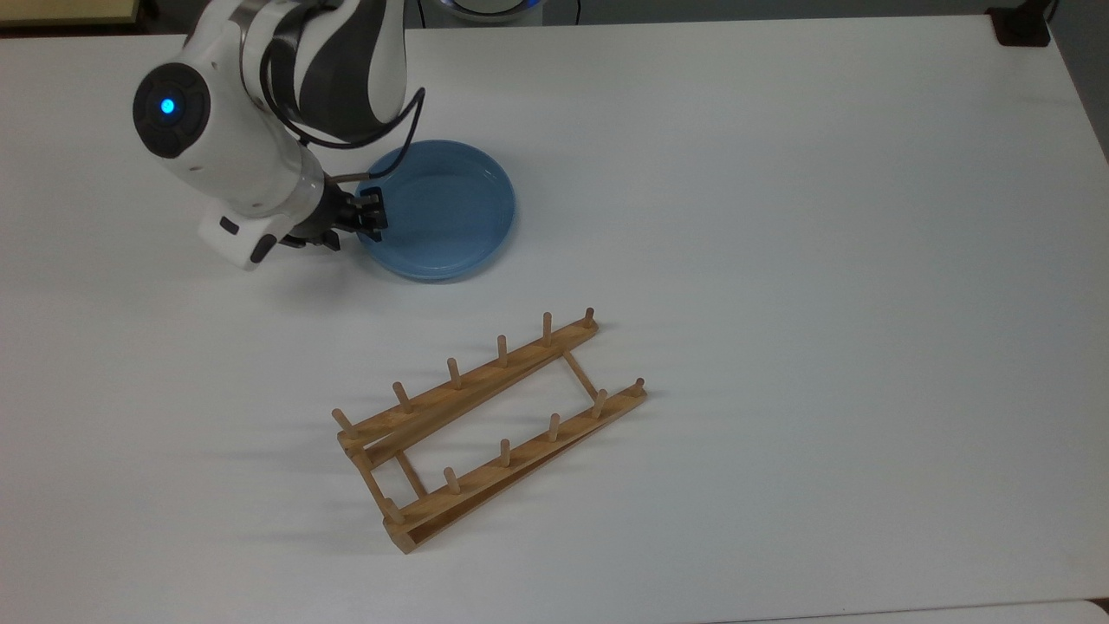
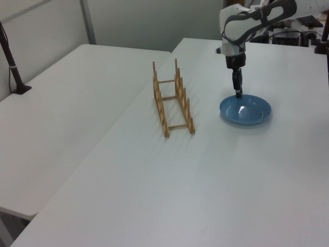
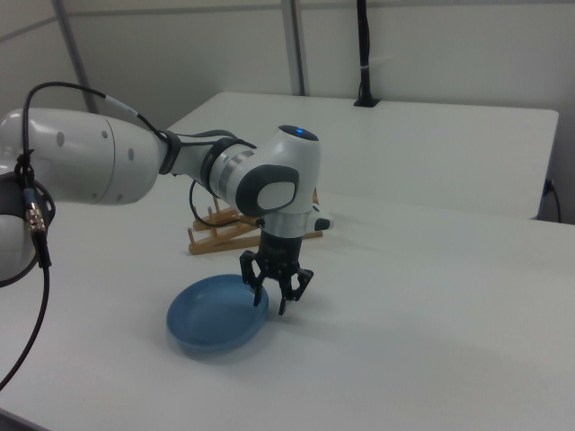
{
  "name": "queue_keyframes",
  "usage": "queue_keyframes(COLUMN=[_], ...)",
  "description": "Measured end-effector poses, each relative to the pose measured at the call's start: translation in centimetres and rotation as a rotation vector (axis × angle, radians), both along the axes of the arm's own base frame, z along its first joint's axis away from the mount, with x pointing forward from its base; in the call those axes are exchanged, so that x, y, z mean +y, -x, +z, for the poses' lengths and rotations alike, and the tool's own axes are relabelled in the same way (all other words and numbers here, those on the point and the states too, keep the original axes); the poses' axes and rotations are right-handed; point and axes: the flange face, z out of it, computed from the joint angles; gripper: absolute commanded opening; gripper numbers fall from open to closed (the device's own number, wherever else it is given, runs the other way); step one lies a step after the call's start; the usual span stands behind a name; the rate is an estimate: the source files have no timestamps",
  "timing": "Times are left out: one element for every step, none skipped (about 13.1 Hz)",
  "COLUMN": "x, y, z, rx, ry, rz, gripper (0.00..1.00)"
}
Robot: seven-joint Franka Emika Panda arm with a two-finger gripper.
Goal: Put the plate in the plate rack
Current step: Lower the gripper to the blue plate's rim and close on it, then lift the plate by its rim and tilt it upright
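Black tool [image 3: 274, 301] — fingers apart — astride round glossy blue plate [image 1: 442, 208] rim; pegged wooden plate rack [image 1: 489, 425] apart.

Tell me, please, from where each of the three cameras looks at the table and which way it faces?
Top view: overhead, looking down on the table; the arm enters from the picture's upper left, its end effector at the plate rim.
Left view: raised at one table end, looking along the plate rack; arm at upper right.
Right view: raised, looking down at a slant over the plate, rack behind; the arm comes from the picture's left, end effector open.
All share plate and rack.
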Motion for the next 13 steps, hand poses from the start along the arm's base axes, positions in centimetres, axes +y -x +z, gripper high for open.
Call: queue_keyframes(x=[0.3, 0.5, 0.7, 0.9, 1.2, 1.8, 2.2, 2.5, 2.5, 2.6, 2.6, 2.4, 1.9], y=[-0.1, -0.2, -0.3, -0.4, -0.5, -0.6, -0.7, -0.8, -0.8, -0.9, -1.0, -1.1, -1.3], z=[-0.2, -0.2, -0.2, -0.1, -0.1, 0.0, 0.2, 0.3, 0.3, 0.4, 0.7, 1.7, 3.5], rx=[-0.001, 0.0, -0.002, -0.002, -0.003, -0.004, -0.009, -0.009, -0.01, -0.012, -0.02, -0.039, -0.068], ry=[0.002, 0.003, 0.003, 0.004, 0.004, 0.003, 0.004, 0.004, 0.004, 0.004, 0.002, 0.0, 0.007], rz=[-0.004, -0.006, -0.003, 0.001, 0.006, 0.014, 0.021, 0.025, 0.027, 0.03, 0.042, 0.063, 0.071], gripper=[0.2, 0.12, 0.08, 0.01, 0.0, 0.0, 0.0, 0.0, 0.0, 0.0, 0.0, 0.0, 0.0])
